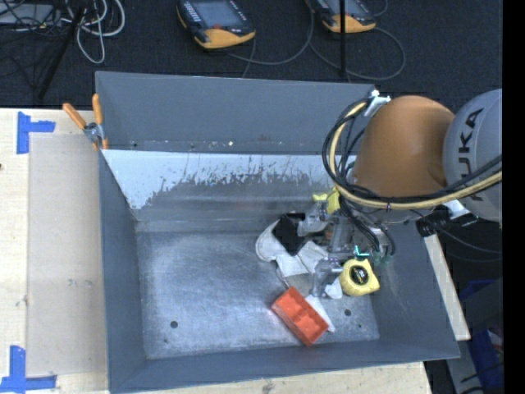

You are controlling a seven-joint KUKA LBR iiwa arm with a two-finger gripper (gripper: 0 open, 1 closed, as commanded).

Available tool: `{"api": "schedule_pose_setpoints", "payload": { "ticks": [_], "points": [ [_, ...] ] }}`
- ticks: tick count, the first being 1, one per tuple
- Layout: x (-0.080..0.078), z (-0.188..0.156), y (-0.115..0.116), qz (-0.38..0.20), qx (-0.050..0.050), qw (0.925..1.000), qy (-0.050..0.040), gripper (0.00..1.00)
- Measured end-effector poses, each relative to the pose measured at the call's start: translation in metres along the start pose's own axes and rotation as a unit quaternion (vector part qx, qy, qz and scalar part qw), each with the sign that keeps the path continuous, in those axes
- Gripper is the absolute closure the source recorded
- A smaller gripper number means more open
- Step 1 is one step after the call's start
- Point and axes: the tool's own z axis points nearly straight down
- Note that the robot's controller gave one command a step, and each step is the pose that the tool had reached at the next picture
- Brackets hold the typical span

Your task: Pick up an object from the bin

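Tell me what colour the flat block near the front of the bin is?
Orange-red. The flat block shows best in the camera view.

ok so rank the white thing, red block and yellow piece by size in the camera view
1. white thing and red block: they look alike, and the white one is partly hidden, so unranked
2. yellow piece: smallest

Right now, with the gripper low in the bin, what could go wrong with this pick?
The gripper hangs in a tight cluster: the red block, the yellow-and-black round thing and the white piece lie close around it, so it may grab two or knock one aside. The black piece lies against the white one and could be dragged along.
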Motion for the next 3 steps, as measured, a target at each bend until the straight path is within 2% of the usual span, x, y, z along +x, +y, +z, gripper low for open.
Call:
{"api": "schedule_pose_setpoints", "payload": {
  "ticks": [1, 2, 3],
  "points": [
    [-0.001, -0.003, 0.0, 0.0, 0.0, 1.0, -0.0032, 0.0],
    [-0.042, 0.123, 0.006, -0.081, -0.001, 0.9967, -0.0068, 1.0],
    [-0.042, 0.123, 0.006, -0.081, -0.001, 0.9967, -0.0073, 1.0]
  ]
}}
